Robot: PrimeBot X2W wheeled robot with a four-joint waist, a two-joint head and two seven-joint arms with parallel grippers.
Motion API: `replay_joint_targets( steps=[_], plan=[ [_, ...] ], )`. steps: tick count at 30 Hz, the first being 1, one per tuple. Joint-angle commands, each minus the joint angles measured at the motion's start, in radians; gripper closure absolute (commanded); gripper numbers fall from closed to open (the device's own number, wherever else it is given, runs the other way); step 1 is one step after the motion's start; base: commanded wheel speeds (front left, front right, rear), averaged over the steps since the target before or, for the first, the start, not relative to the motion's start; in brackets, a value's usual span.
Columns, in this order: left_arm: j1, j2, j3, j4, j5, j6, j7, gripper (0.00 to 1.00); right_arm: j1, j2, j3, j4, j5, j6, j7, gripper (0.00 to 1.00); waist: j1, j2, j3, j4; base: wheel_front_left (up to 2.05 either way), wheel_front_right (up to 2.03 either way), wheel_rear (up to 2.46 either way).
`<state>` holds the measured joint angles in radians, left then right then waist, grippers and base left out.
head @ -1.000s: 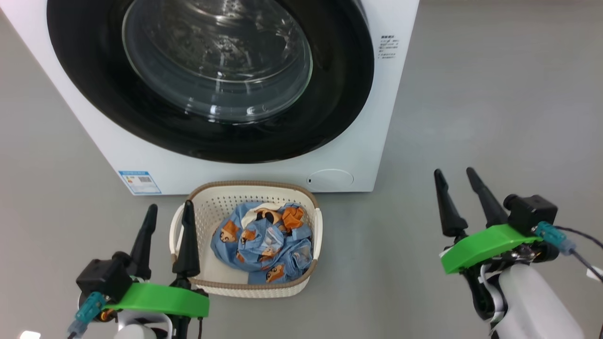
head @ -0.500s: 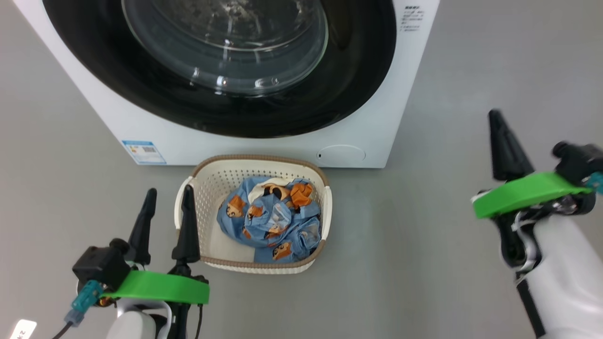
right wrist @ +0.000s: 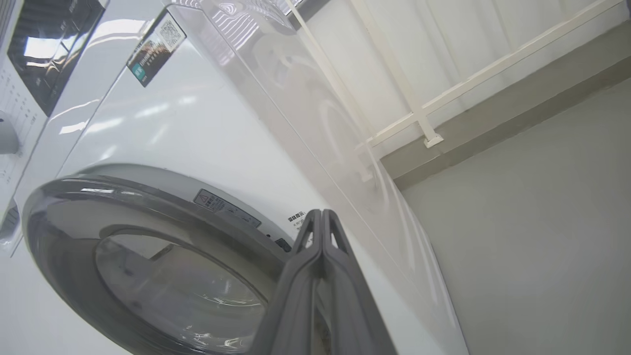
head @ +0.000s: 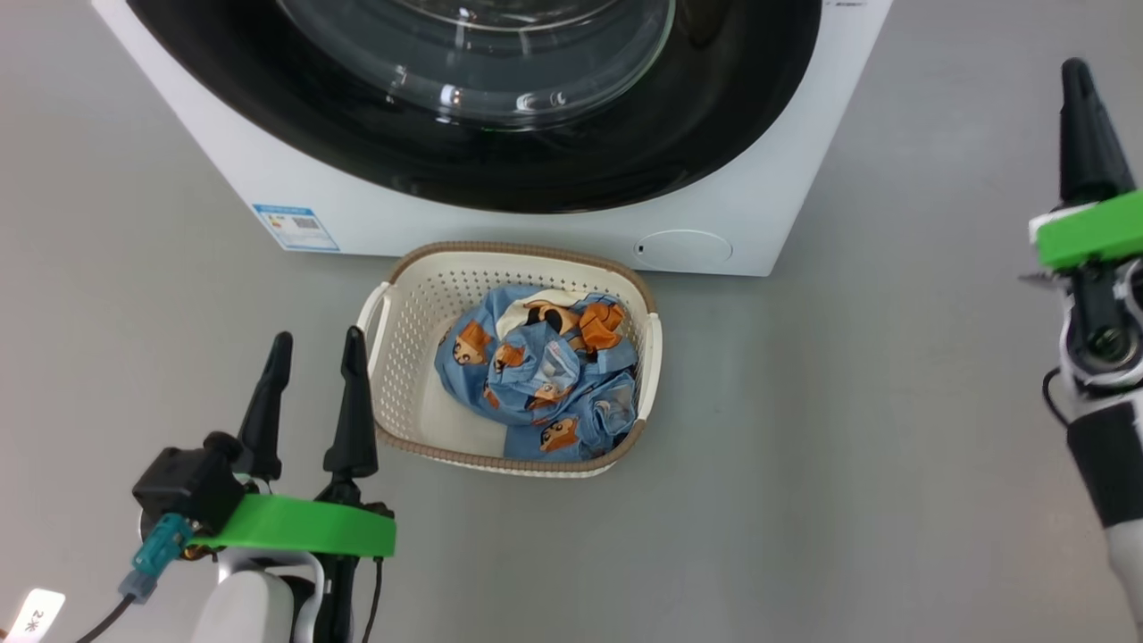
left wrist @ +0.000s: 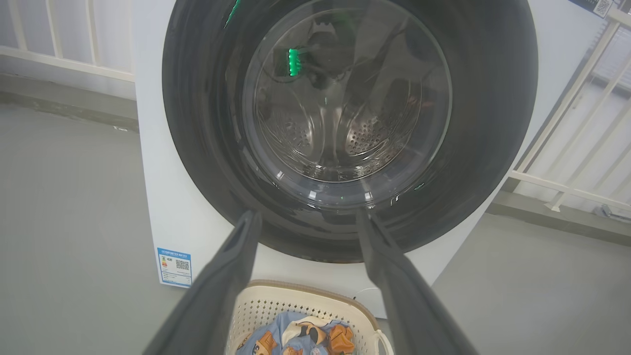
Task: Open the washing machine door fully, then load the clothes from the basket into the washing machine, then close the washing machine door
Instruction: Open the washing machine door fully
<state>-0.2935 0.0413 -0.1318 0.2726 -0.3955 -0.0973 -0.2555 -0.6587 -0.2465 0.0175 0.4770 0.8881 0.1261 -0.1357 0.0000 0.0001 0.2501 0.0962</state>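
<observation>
A bare laundry area: a white front-loading washing machine [left wrist: 148, 172] on a plain grey floor [head: 848, 446], a basket [head: 402, 357] of clothes [head: 536, 375] before it, white railings [left wrist: 64, 62] behind.

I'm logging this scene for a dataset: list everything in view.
washing machine: one, white, on the floor ahead
washing machine door: one, black rim, clear glass, slightly ajar
label sticker: one, blue, machine's lower left front
basket: one, cream, brown rim, before the machine
clothes: one heap, light blue with orange, in the basket
floor: one, grey, all around
railing: several bars, white, behind the machine
left gripper: one, dark, open, left of the basket
right gripper: one, dark, shut and empty, right of the machine
</observation>
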Motion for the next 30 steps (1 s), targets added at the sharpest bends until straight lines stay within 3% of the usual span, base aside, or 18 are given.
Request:
replay_joint_targets(
  steps=[1,9,14,22,30],
  plan=[
    [-0.036,0.011,0.029,-0.023,0.005,-0.003,-0.006,0.0,-0.043,-0.018,0.006,-0.025,0.057,0.005,0.032,1.0,0.0,-0.0001,0.014,0.013,0.0,0.0,0.0],
    [-0.055,0.01,0.028,-0.017,0.002,-0.005,-0.006,0.0,-0.173,-0.059,-0.026,0.036,0.378,0.005,0.213,1.0,0.0,-0.0001,0.053,0.035,0.0,0.0,0.0],
    [-0.062,0.009,0.027,-0.017,0.0,-0.005,-0.006,0.0,-0.224,-0.063,-0.05,0.071,0.495,0.005,0.301,1.0,0.0,-0.0001,0.074,0.047,0.0,0.0,0.0],
    [-0.08,0.009,0.019,-0.023,-0.017,-0.002,-0.006,0.0,-0.331,-0.063,-0.057,0.163,0.617,0.005,0.448,1.0,0.0,-0.0001,0.119,0.07,0.0,0.0,0.0],
    [-0.093,0.009,-0.003,-0.03,-0.043,0.009,-0.006,0.0,-0.437,-0.069,-0.019,0.237,0.635,0.005,0.558,1.0,0.0,-0.0001,0.146,0.093,0.0,0.0,0.0]
  ],
)
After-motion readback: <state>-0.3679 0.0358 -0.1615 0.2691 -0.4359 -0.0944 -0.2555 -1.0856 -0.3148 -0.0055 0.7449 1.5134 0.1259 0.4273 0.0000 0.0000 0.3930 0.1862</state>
